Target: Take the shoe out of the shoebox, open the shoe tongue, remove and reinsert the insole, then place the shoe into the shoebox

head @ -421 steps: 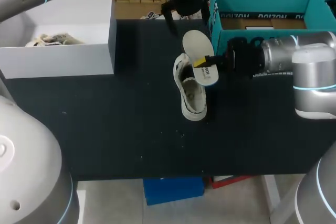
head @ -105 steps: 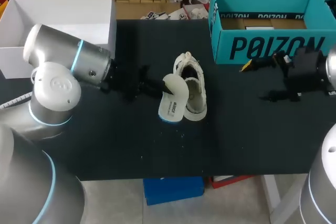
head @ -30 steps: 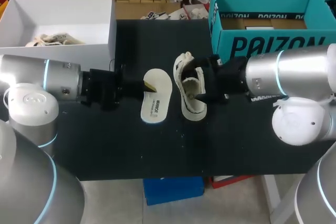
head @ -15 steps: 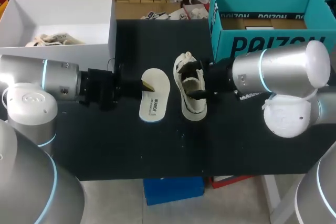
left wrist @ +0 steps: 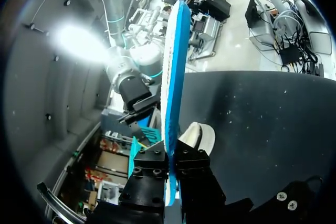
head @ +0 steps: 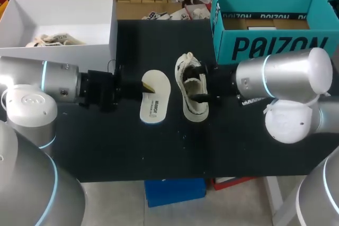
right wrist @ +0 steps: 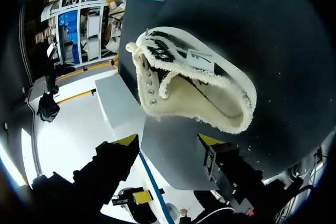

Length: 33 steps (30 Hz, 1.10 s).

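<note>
White insole (head: 155,98), printed face up over the black table (head: 106,141), is pinched at its edge in our left gripper (head: 147,86). Just beside it lies the cream shoe (head: 192,108), with our right gripper (head: 200,84) spread wide astride it. Farther back stands the teal shoebox (head: 275,48).

The left claw (head: 144,85) is clamped on a white foam insole with a blue underside (head: 156,101), and just past it the cream canvas shoe (head: 192,104) blocks the way. Only a narrow strip of black counter (head: 159,146) parts the two. The right claw (head: 199,83), fingers spread, faces the shoe from the other side. On the robot's side of both claws the counter is free. On the far side of the left claw stands a white cardboard box (head: 79,56), and beyond the right claw a teal cardboard shoebox (head: 270,46), with a lane between them.
</note>
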{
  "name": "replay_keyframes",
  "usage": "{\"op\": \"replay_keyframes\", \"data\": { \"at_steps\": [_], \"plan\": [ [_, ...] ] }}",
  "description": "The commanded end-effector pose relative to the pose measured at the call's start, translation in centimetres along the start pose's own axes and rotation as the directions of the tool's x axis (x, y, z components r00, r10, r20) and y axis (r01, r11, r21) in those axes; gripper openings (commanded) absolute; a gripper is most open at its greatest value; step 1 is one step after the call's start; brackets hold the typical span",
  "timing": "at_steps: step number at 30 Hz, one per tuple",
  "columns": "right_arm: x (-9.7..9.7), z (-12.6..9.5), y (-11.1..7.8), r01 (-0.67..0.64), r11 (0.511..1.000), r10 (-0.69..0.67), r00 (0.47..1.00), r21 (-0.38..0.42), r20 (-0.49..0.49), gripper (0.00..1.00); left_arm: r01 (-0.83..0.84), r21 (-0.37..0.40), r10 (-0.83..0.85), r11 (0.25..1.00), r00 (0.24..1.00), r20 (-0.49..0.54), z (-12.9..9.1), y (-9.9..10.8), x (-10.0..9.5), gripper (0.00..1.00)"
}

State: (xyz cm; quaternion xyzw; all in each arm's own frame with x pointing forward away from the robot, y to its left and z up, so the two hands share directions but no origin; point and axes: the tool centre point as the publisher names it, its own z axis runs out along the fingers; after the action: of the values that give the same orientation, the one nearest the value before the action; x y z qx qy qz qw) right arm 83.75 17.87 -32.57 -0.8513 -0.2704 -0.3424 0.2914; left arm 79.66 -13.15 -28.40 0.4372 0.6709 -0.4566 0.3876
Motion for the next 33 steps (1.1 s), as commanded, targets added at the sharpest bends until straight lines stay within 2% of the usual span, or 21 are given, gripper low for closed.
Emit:
{"op": "replay_keyframes", "data": {
  "at_steps": [1, 6, 16, 18, 21, 22, 24, 25, 30, 33],
  "plan": [
    [0.2, 0.9, 0.0, -0.004, 0.982, 0.007, 1.000, -0.187, 0.016, 0.72, 0.000, -0.009, 0.000, 1.000, 1.000, -0.001, 0.0, 0.0, 0.0, 0.00],
    [0.3, 1.7, 0.6, -0.006, 0.981, 0.010, 1.000, -0.196, 0.020, 0.75, 0.004, -0.013, -0.004, 1.000, 1.000, -0.002, -0.2, 0.4, 0.0, 0.00],
    [0.6, 2.0, 2.1, 0.006, 0.969, 0.004, 0.999, -0.249, 0.038, 0.67, 0.020, -0.016, -0.020, 1.000, 1.000, -0.011, -0.7, 1.4, 0.1, 0.00],
    [0.5, 2.1, 2.5, 0.001, 0.965, 0.009, 0.999, -0.261, 0.035, 0.69, 0.023, -0.018, -0.023, 1.000, 1.000, -0.015, -0.8, 1.6, 0.1, 0.00],
    [0.5, 2.4, 3.0, -0.003, 0.959, 0.012, 0.999, -0.282, 0.030, 0.80, 0.027, -0.021, -0.027, 0.999, 0.999, -0.021, -0.9, 2.0, 0.1, 0.00],
    [0.5, 2.6, 3.1, -0.003, 0.959, 0.012, 0.999, -0.284, 0.031, 0.77, 0.028, -0.023, -0.028, 0.999, 0.999, -0.022, -0.9, 2.1, 0.1, 0.00],
    [0.5, 3.0, 3.4, -0.003, 0.956, 0.013, 0.999, -0.293, 0.033, 0.62, 0.030, -0.026, -0.031, 0.999, 0.999, -0.025, -0.9, 2.3, 0.1, 0.00],
    [0.5, 3.2, 3.5, -0.004, 0.956, 0.014, 0.999, -0.294, 0.032, 0.58, 0.031, -0.027, -0.032, 0.999, 0.999, -0.026, -1.0, 2.4, 0.1, 0.00],
    [0.7, 4.0, 3.9, -0.010, 0.953, 0.019, 0.999, -0.302, 0.028, 0.60, 0.039, -0.033, -0.040, 0.999, 0.999, -0.031, -1.1, 2.9, 0.2, 0.00],
    [0.9, 4.4, 4.0, -0.012, 0.952, 0.021, 0.999, -0.305, 0.026, 0.56, 0.042, -0.036, -0.043, 0.998, 0.999, -0.033, -1.2, 3.2, 0.2, 0.00]
  ]
}}
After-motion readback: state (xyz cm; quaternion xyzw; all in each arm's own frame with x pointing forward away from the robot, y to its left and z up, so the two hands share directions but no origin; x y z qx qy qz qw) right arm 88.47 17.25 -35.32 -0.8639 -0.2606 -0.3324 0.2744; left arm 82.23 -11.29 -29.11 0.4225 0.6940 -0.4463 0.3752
